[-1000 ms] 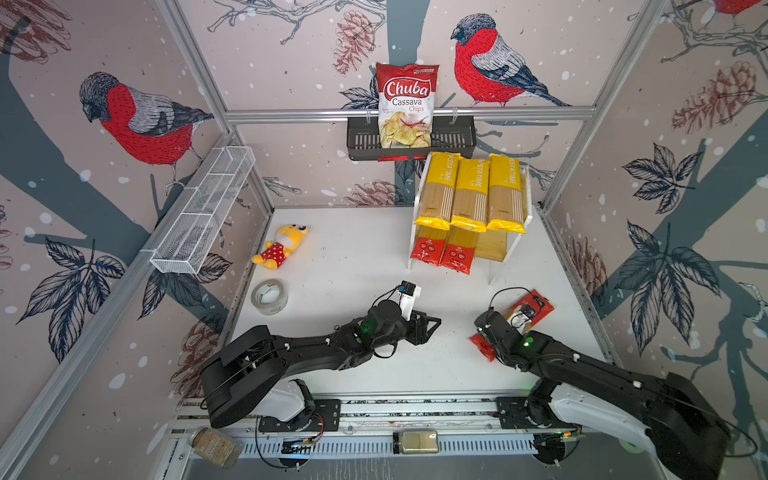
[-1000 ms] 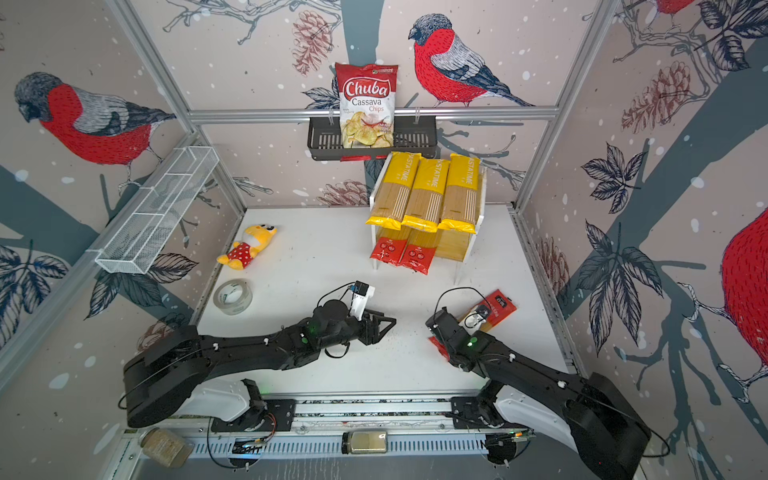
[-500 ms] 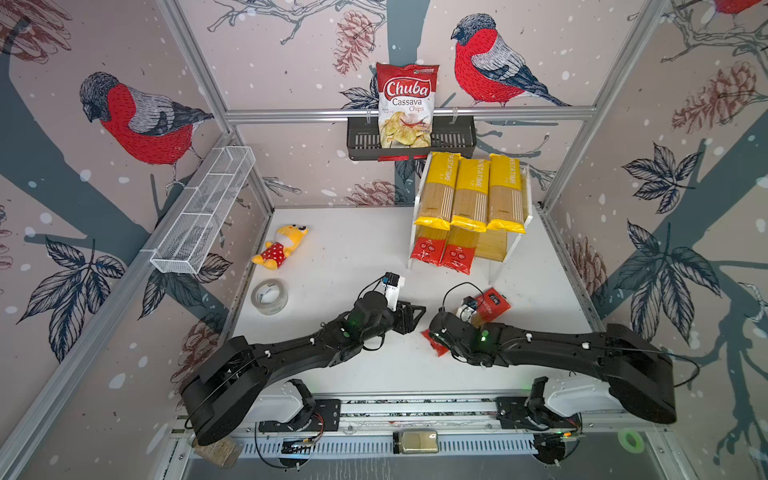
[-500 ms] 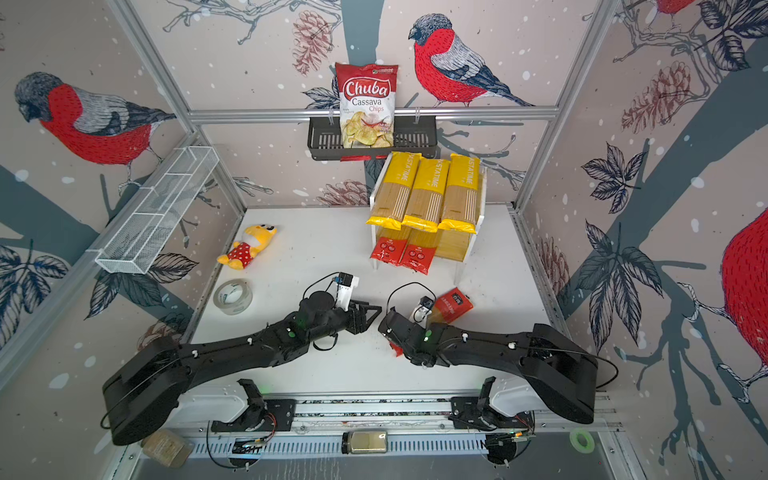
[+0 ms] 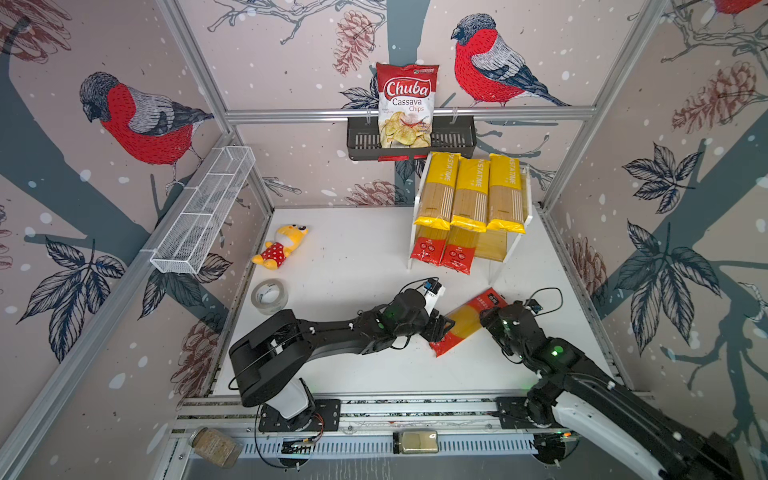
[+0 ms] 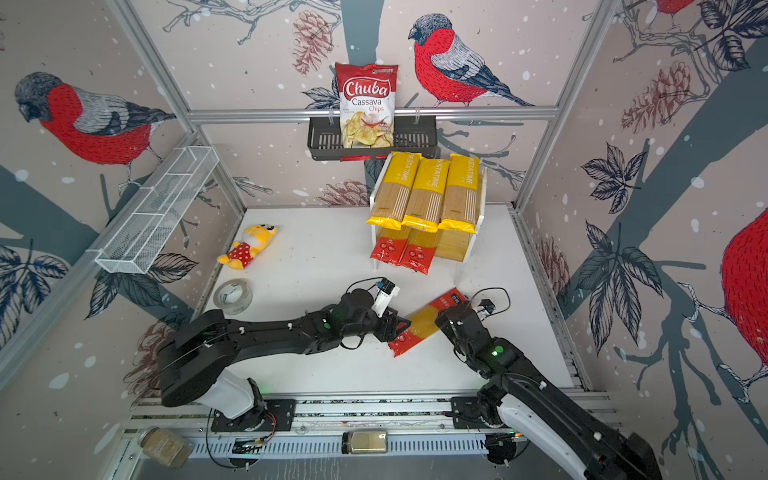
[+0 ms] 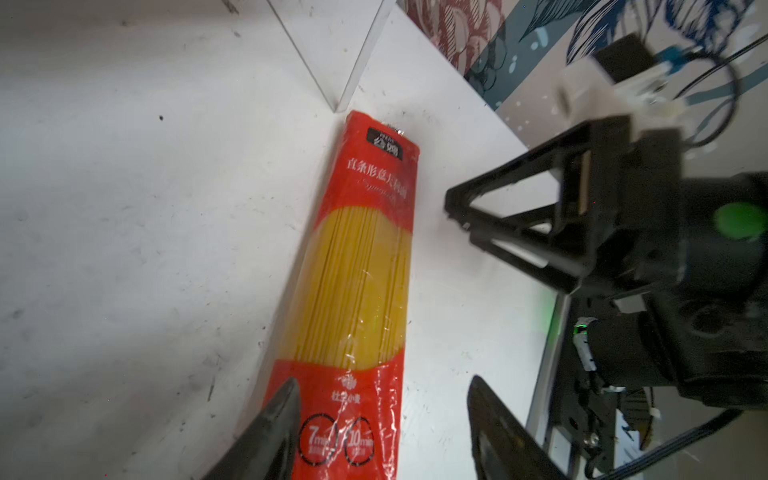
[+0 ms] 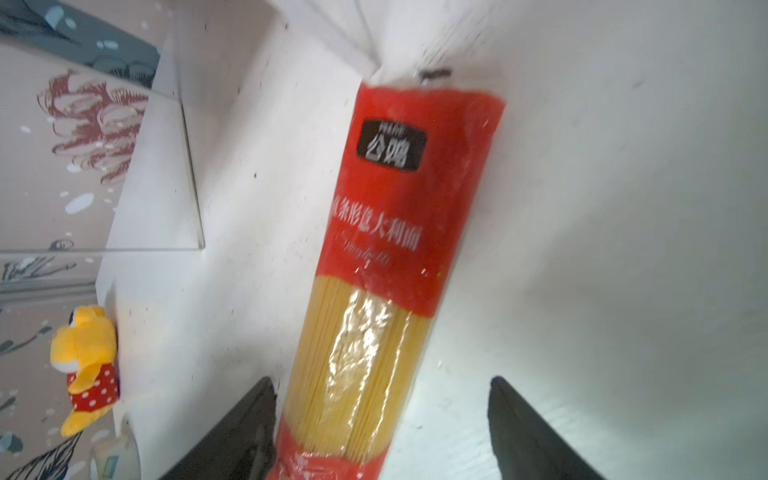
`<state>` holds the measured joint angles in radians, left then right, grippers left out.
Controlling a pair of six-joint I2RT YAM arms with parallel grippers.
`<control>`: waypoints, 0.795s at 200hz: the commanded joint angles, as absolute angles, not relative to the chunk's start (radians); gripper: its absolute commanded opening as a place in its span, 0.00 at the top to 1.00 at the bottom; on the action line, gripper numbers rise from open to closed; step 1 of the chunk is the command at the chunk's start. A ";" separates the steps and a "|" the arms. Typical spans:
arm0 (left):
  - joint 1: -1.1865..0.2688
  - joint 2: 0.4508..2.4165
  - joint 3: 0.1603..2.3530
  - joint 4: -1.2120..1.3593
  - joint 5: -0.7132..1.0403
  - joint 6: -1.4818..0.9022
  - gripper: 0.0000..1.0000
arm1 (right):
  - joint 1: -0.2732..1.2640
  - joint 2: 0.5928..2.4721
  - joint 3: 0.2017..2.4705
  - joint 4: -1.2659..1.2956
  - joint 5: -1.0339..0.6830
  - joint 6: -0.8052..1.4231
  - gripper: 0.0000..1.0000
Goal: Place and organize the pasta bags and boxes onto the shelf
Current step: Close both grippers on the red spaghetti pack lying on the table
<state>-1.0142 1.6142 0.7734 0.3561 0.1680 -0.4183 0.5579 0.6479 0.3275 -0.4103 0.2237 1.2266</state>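
Left tool (image 5: 444,327) has come up to the near red end of the loose spaghetti packet (image 5: 467,318). Its jaws are apart and straddle that end without pinching it. The packet lies flat and slantwise on the counter (image 5: 353,374), nearer the middle than a second ago; it travelled there with the right arm. Right tool (image 5: 487,319), just beside the packet's far half, has spread wide and holds nothing. Shelf (image 5: 492,249): three yellow packets (image 5: 469,195) above, two red-ended packets (image 5: 442,251) below, a bare slot at the right of the lower board. Judgement: this is the last packet, repositioned for a fresh pick-up.
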 commanded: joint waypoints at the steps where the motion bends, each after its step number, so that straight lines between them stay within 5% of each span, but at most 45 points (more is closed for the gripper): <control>1: -1.021 1.670 0.803 0.327 0.170 -0.380 0.37 | 0.456 0.630 0.281 -0.367 0.131 1.134 0.18; 37: -1.021 1.770 0.847 0.343 0.171 -0.373 0.37 | 0.333 0.689 0.198 -0.169 0.053 1.141 0.21; 159: -1.021 1.946 0.900 0.346 0.240 -0.375 0.43 | 0.351 1.052 0.144 0.240 0.059 1.231 0.37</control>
